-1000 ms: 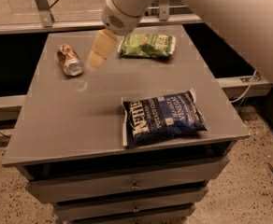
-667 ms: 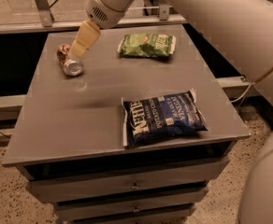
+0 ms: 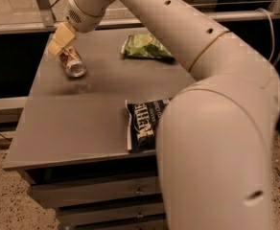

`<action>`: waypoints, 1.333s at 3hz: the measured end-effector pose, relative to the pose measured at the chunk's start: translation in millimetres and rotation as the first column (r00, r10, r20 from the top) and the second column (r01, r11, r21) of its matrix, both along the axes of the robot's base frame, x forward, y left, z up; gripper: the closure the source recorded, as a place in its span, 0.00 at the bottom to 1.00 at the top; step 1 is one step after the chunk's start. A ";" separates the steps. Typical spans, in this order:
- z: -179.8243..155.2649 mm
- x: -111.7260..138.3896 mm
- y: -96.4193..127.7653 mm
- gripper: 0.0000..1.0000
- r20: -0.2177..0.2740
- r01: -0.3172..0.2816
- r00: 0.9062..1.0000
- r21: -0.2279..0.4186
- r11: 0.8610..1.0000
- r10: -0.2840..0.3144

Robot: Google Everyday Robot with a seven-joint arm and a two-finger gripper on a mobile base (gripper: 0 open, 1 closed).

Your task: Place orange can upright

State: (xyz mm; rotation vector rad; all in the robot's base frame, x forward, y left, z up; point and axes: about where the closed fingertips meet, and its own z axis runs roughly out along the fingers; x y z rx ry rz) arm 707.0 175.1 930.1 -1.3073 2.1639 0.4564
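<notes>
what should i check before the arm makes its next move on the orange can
1. Orange can found: ok, at the far left of the table.
2. Can upright: not ok, it lies on its side, silver top toward the camera.
3. End effector near the can: ok, just above its far end.
4. End effector touching the can: cannot tell; gripping it: no.
5. Green bag apart from the can: ok.
6. Dark blue bag apart from the can: ok, near the front edge, partly hidden by the arm.
</notes>
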 end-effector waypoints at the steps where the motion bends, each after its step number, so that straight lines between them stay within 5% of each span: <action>1: -26.7 18.3 26.2 0.00 -0.105 0.074 0.992 -0.016 0.997 -0.075; 2: -44.9 36.4 34.3 0.00 -0.160 0.193 0.966 -0.069 0.979 -0.202; 4: -64.9 50.1 33.0 0.00 -0.151 0.300 0.931 -0.202 0.932 -0.332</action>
